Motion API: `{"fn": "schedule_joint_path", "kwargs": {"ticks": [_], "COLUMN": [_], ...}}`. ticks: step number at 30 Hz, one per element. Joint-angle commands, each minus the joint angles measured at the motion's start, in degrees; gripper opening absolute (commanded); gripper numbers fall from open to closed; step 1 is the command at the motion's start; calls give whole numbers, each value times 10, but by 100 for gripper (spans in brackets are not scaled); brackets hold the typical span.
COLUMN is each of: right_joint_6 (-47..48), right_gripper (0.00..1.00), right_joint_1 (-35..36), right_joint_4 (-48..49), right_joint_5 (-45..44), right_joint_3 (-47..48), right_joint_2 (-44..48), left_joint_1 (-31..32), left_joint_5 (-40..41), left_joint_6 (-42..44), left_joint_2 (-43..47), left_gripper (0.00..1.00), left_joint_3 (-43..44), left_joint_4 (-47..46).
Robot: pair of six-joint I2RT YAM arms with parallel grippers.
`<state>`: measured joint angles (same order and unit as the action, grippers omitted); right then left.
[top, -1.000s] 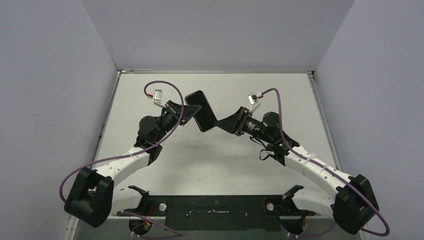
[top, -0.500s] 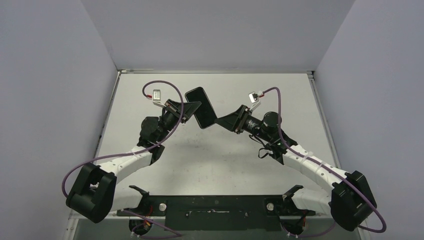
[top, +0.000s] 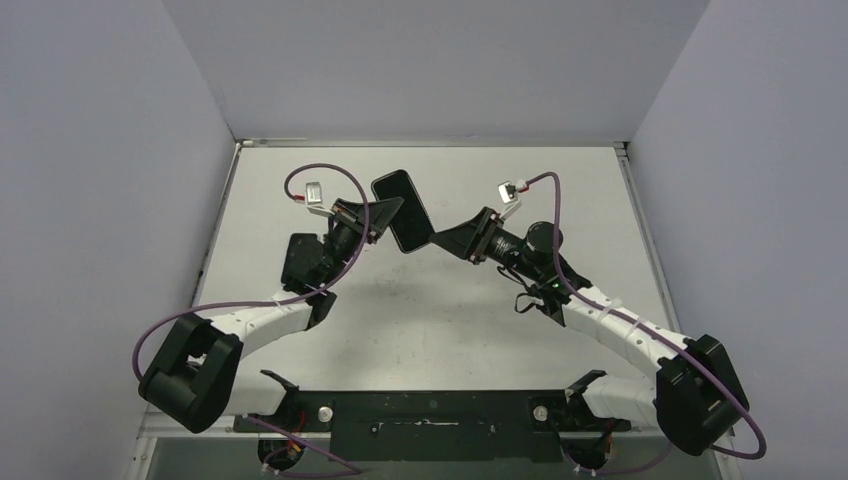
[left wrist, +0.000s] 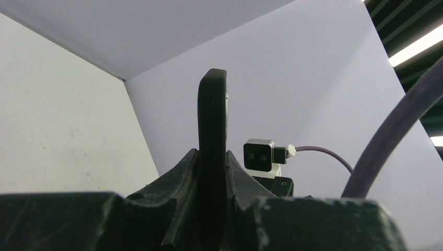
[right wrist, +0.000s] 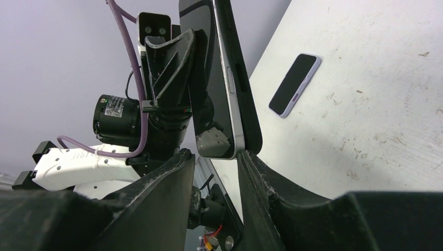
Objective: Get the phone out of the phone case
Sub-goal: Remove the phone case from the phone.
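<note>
From the left wrist you get the phone case edge-on only, pinched tight in the left gripper and held up off the table. A purple cable cuts across that view. The phone sits in the case, its silver side showing. Your right gripper has its fingers part-spread at the lower corner, and you cannot tell whether they press on it. A second handset lies flat on the table, hidden from the top view

Evenly lit, soft overhead light. Faint soft shadows on desk. Bright strip light top right in left wrist view. Near jaws dark, blurred in both wrist views.
</note>
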<state>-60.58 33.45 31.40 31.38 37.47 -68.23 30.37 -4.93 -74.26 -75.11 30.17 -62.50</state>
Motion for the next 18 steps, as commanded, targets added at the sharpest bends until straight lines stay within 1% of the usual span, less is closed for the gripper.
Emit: {"fn": "schedule_joint_path", "kwargs": {"ticks": [1, 18], "right_joint_6": [-8, -12], "right_gripper": [36, 36], "right_joint_1": [16, 15], "right_joint_4": [92, 113], "right_joint_5": [29, 46], "right_joint_3": [3, -2], "right_joint_2": [-19, -43], "left_joint_1": [69, 95], "left_joint_5": [-100, -83], "left_joint_6": [-69, -109], "left_joint_2": [0, -16], "left_gripper": [0, 0], "left_joint_3": [14, 19], "left_joint_4": [-105, -187]}}
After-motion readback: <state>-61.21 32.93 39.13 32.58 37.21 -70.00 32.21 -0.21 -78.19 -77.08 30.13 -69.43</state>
